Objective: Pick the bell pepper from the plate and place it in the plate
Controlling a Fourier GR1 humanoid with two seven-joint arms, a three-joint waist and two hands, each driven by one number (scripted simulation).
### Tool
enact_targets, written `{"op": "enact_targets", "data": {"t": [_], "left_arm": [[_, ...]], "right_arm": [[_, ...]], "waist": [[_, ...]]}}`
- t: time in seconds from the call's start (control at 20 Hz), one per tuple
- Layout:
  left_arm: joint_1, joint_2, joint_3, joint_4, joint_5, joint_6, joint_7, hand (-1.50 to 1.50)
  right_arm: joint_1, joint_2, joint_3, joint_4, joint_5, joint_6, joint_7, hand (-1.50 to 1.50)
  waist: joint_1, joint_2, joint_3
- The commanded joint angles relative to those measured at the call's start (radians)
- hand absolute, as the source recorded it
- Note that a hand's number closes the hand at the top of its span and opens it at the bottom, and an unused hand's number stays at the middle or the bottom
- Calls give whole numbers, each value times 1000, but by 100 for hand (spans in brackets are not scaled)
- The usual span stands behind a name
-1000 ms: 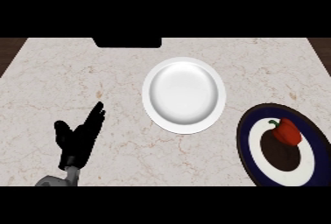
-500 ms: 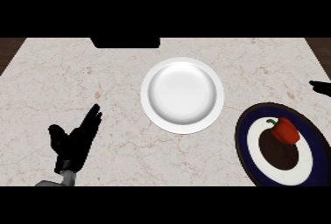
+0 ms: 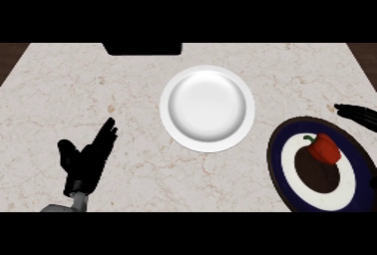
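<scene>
Right hand [image 3: 356, 114] just slid further in from the right edge (can't tell its fingers yet), closing on the red bell pepper [image 3: 324, 148] sitting on the dark-rimmed plate [image 3: 281, 164]. Left hand [image 3: 87, 158] rests open, near-left.

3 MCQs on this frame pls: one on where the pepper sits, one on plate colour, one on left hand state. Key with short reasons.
1. Where is the red bell pepper?
A. on the plain white plate
B. on the dark blue-rimmed plate
C. on the bare counter

2. What colour is the round plate at the counter's middle?
A. white
B. green
C. yellow

3. What is the left hand doing?
A. holding the pepper
B. pressing on the white plate
C. open, holding nothing

Key:
1 B: the red bell pepper lies on the dark blue-rimmed plate at the view's right.
2 A: the plain white plate shows white all over.
3 C: the left hand has straight fingers, apart from both plates.
</scene>
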Motion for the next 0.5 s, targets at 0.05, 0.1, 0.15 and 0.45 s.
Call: {"op": "enact_targets", "data": {"t": [0.05, 0.1, 0.15, 0.45], "left_arm": [[27, -37, -2, 24, -33, 17, 18, 0], [48, -19, -4, -35, -11, -6, 60, 0], [21, -39, 9, 109, -34, -26, -45, 0], [54, -63, -9, 19, -71, 2, 3, 0]], "right_arm": [[18, 36, -30, -32, 71, -43, 39, -150], [39, 59, -12, -33, 106, -80, 37, -150], [33, 32, -42, -38, 87, -58, 43, -150], [-35, 106, -32, 60, 191, -95, 59, -150]], "waist": [[-1, 6, -6], [0, 6, -6], [-5, 7, -6], [5, 8, -6]]}}
